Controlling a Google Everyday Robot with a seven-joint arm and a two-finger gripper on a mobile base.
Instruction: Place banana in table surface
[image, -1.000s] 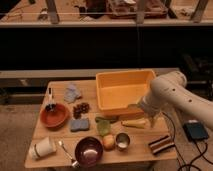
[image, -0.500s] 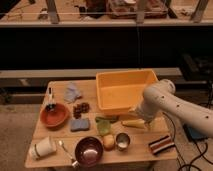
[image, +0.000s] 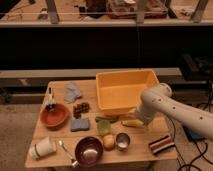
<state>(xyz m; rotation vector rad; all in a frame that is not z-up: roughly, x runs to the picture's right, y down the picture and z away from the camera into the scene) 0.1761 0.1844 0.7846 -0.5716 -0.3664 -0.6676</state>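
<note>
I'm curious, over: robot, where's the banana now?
Claw low, just front of yellow bin. Banana beside claw, down at table surface. Green item close left, not blocking.

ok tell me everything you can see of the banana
The banana is small, slim, pale yellow and slightly curved. It sits roughly level, low at the table surface, just in front of the yellow bin and beside the green item. The gripper is at one end of it, under the white arm. The fruit is not held; it rests on the wood.
</note>
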